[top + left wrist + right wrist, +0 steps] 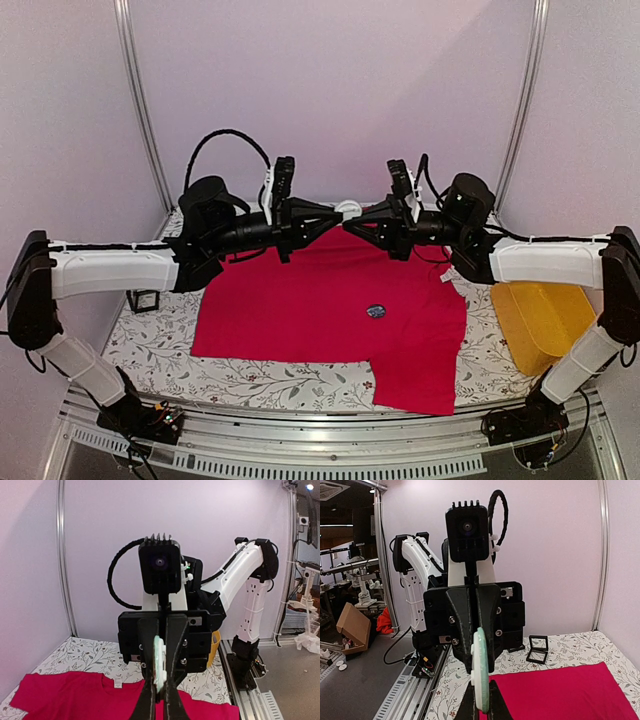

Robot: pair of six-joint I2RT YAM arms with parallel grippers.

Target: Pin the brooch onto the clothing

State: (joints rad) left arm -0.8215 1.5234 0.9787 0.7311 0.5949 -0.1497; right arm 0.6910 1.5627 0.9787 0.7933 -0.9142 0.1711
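The red T-shirt (290, 300) lies flat on the floral tablecloth; it also shows in the left wrist view (65, 695), with its white neck label (117, 683), and in the right wrist view (560, 690). My left gripper (335, 213) and right gripper (362, 213) meet tip to tip above the shirt's body. Between them is a round pale green and white brooch (348, 209), seen edge-on. The left gripper (159, 685) is shut on the brooch (159, 665). The right gripper (480, 690) is shut on it too (481, 675). A small dark round piece (376, 311) lies on the shirt.
A yellow container (540, 320) stands at the table's right edge. A small black open box (145, 300) sits at the left beyond the shirt, also in the right wrist view (537, 650). The tablecloth (160, 345) shows around the shirt. Metal rails run along the near edge.
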